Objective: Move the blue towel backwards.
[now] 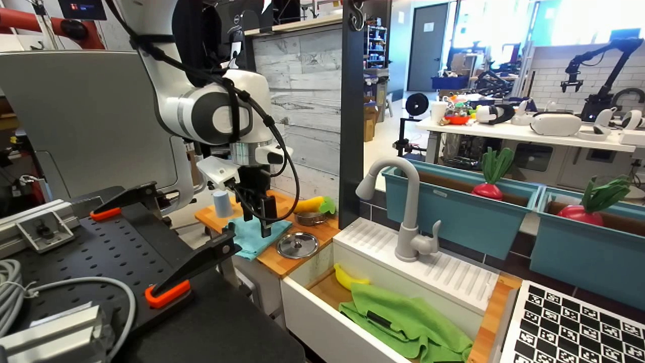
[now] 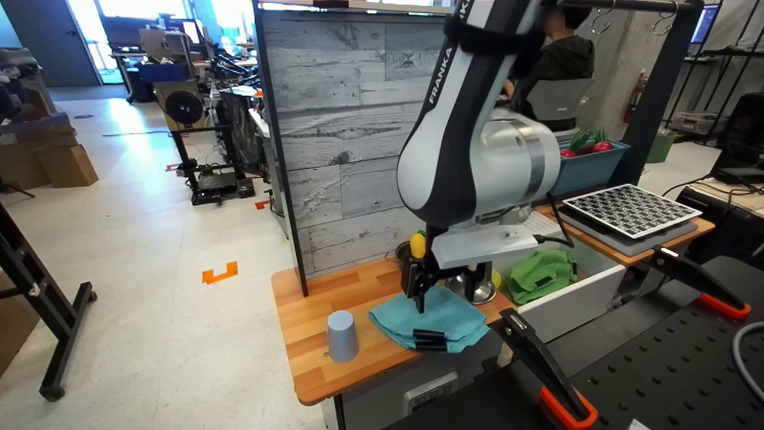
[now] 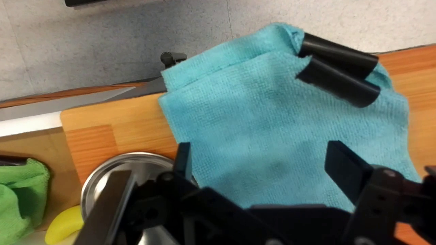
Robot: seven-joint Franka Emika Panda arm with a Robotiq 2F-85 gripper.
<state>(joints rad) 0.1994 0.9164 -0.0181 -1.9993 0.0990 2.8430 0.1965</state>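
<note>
Hovering spread and empty, the gripper (image 3: 260, 149) is over the blue towel (image 3: 265, 119), which overhangs the wooden counter (image 3: 136, 115) towards twelve o'clock in the wrist view. It should be light and limp; pinch its black strips (image 3: 340, 81), past one.

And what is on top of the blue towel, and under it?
Two black pieces lie on the blue towel, near one edge. It rests on the wooden counter; anything else underneath is covered and cannot be seen.

Our arm (image 1: 214, 113) is bent, our gripper (image 1: 256, 225) pointing to six o'clock in both exterior views, fingers (image 3: 341, 165) well apart.
</note>
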